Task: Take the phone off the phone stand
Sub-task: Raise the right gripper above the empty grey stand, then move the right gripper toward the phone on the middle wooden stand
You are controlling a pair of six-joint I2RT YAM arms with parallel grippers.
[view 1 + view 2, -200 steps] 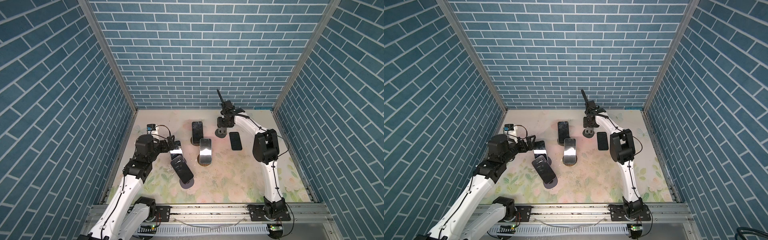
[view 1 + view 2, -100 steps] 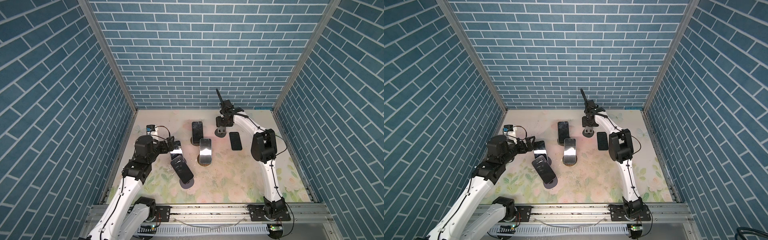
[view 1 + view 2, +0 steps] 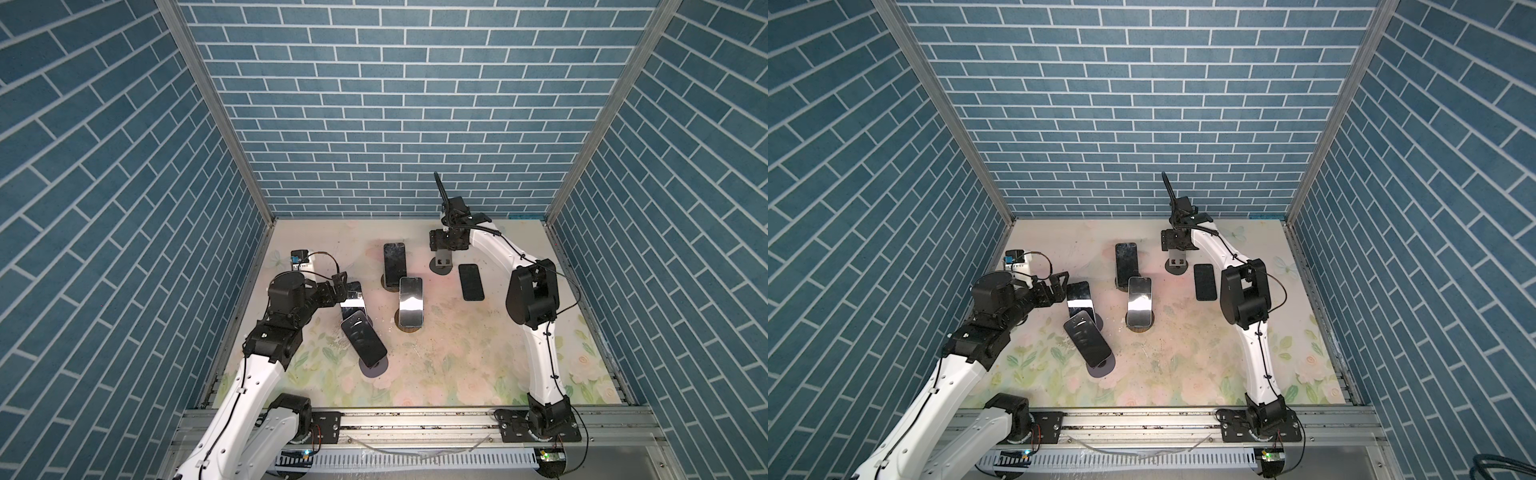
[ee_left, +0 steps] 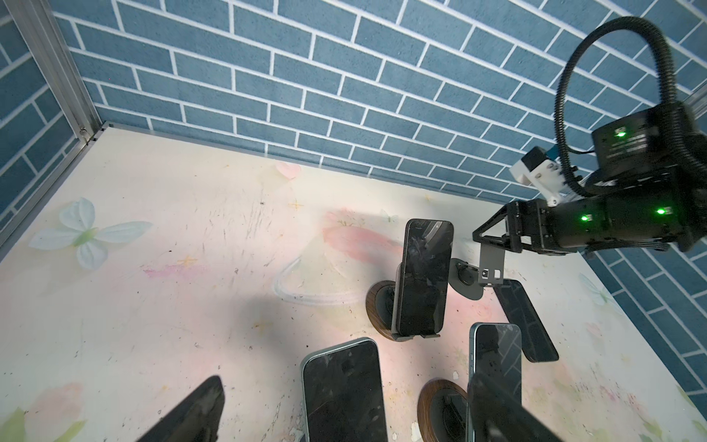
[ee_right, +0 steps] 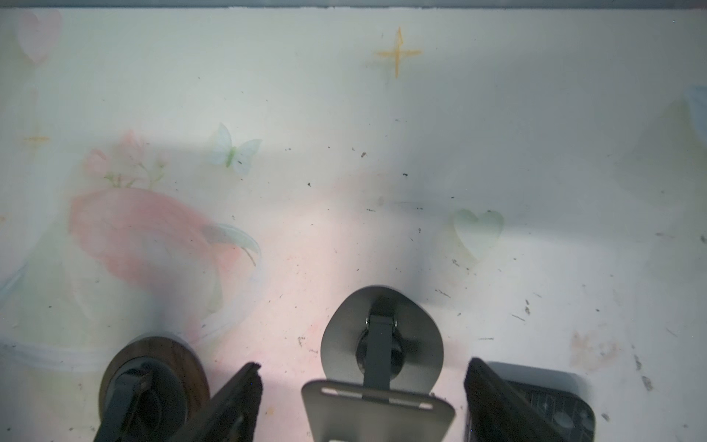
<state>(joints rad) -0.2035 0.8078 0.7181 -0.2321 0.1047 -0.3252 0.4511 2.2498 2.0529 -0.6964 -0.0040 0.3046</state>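
Right pincer (image 5: 362, 367) spread either side of bare grey stand (image 5: 377, 411), left pincer (image 3: 338, 289) wide open, neither gripping anything, scuffed flowery tabletop (image 3: 457, 353), blue brick walls (image 3: 395, 104)

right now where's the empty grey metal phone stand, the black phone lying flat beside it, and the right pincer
empty grey metal phone stand (image 3: 444, 257): a top view, its backplate
flat black phone (image 3: 471, 281): a top view, its middle
right pincer (image 5: 363, 366): right wrist view, between fingertips

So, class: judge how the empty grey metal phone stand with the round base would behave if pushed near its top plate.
The empty grey metal phone stand is probably stiff, looking like sheet metal. Its wide round base should resist tipping, though a high push might rock it. Carrying no phone, it likely slides.
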